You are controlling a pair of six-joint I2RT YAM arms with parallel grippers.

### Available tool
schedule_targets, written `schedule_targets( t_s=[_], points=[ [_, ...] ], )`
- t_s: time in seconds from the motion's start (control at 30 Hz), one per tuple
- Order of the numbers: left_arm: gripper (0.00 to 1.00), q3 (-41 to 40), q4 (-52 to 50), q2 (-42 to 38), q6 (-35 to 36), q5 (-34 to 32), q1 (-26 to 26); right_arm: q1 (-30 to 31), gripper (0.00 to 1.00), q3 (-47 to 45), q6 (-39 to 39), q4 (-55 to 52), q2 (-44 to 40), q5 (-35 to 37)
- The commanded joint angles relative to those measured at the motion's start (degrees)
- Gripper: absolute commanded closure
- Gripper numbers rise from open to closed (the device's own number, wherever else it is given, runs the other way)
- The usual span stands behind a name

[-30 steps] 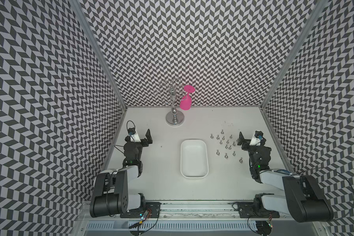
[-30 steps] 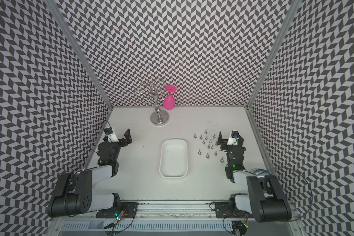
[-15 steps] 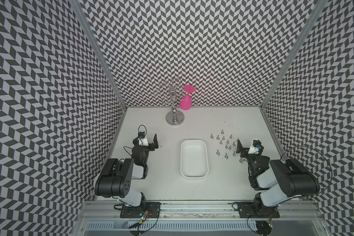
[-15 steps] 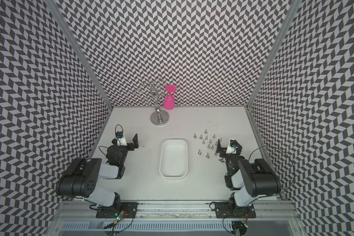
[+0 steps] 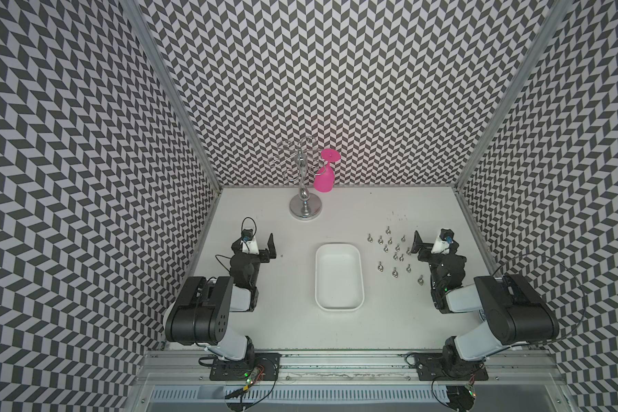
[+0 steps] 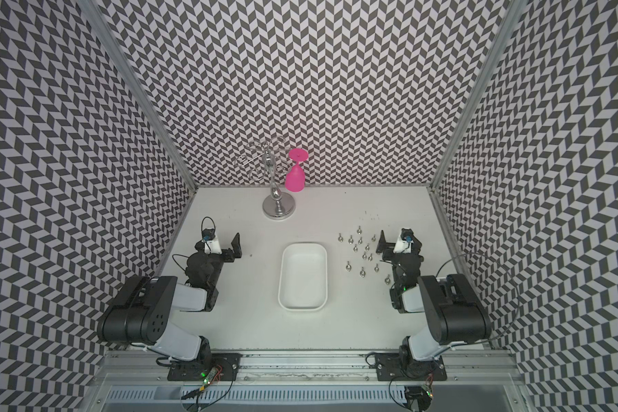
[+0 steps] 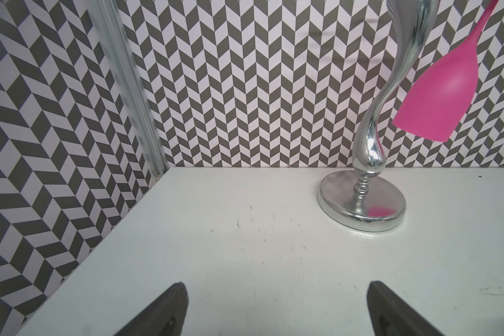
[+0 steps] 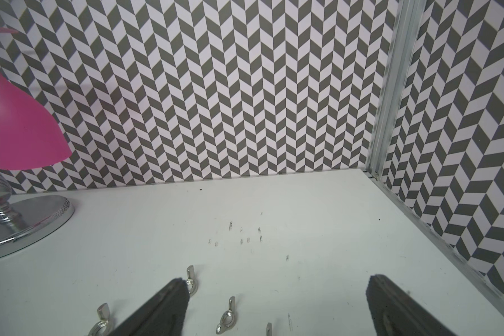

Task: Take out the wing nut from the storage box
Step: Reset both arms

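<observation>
Your left gripper [image 7: 277, 286] and right gripper [image 8: 277, 279] both gape fully, holding nothing. Storage box [image 5: 338, 278] sits centre of the table [image 5: 389, 321]. Wing nuts [image 5: 395, 256] lie loose between it and the right gripper, none touching it. Stand [image 5: 304, 208] with pink glass [image 5: 324, 178] at back edge.

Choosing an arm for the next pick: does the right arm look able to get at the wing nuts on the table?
Probably yes. The right gripper is open right next to the wing nuts, a few showing between its jaws in the wrist view. Nothing stands in between; the storage box sits aside.
</observation>
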Motion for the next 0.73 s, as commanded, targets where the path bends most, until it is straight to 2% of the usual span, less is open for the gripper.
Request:
schedule_targets(
  t_s=[0.0,0.4,0.7],
  points=[
    [0.0,0.2,0.2,-0.5,0.5,0.1,0.1,0.1,0.0,0.6,0.1,0.9,-0.7,0.2],
    [0.0,-0.1,0.7,-0.5,0.8,-1.9,-0.8,0.1,0.0,-0.2,-0.2,3.6,0.1,0.2],
    [0.0,0.5,-0.2,-0.4,0.6,-0.3,-0.2,0.1,0.0,-0.2,-0.2,3.8,0.1,0.3]
  ],
)
